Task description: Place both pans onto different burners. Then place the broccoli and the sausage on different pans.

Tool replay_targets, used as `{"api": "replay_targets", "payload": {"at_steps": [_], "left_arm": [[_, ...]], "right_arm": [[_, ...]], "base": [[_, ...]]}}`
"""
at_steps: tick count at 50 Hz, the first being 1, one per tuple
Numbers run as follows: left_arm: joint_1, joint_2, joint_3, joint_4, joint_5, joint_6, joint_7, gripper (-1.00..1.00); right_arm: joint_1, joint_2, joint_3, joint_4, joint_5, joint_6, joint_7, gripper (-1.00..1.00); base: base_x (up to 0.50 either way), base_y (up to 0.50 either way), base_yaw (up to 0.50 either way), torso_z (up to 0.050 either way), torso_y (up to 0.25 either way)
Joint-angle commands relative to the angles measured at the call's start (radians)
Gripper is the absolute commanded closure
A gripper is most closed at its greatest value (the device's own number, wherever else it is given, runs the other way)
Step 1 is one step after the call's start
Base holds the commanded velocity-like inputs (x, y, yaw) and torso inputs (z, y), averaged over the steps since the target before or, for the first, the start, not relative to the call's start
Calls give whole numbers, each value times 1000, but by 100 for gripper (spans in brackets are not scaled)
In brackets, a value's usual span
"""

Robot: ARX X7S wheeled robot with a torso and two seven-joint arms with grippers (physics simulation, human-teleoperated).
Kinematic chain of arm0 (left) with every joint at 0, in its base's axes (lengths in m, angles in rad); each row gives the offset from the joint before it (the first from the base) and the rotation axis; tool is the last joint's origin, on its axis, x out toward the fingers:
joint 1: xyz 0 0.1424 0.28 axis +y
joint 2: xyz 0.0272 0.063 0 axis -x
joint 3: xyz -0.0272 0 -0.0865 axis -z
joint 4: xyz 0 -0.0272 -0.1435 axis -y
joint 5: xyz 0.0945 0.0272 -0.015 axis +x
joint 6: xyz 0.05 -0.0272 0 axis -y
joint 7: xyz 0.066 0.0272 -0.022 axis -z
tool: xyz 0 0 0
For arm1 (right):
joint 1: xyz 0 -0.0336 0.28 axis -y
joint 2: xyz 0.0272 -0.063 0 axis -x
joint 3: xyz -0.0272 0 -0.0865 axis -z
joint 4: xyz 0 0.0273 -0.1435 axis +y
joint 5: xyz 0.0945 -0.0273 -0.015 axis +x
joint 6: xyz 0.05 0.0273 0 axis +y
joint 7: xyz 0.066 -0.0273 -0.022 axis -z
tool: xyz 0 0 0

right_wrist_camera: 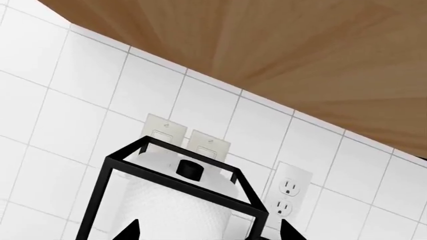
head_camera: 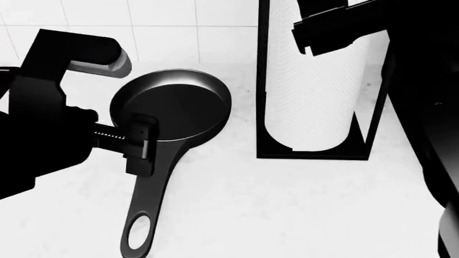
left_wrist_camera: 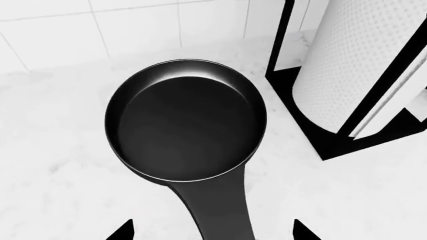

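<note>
pan (head_camera: 172, 105): lying on the surface (head_camera: 287, 204), handle (head_camera: 154, 183) running toward 6 o'clock
left claw (head_camera: 141, 144): spread, straddling the handle, nearer arm
right claw (right_wrist_camera: 207, 231): spread, hanging high over the towel holder (right_wrist_camera: 177, 200)

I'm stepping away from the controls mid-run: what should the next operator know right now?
Left gripper: open, straddling the handle of one pan, not closed on it.
Right gripper: open, empty, raised by the paper towel holder.
That pan sits on the white counter, beside the holder.
Second pan, burners, broccoli and sausage: not in view.
Done: nothing visible. Left: everything.
</note>
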Motion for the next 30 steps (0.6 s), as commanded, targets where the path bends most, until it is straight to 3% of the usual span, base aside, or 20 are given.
{"api": "replay_targets", "payload": {"at_steps": [1, 30], "left_arm": [[41, 60, 6, -21, 94, 54, 51, -100], [47, 134, 109, -150, 294, 148, 208, -100]], "right_arm": [[-9, -15, 25, -11, -5, 13, -26, -100], [-66, -16, 39, 0, 7, -42, -14, -100]], "base": [[0, 0, 0, 0, 0], [0, 0, 0, 0, 0]]}}
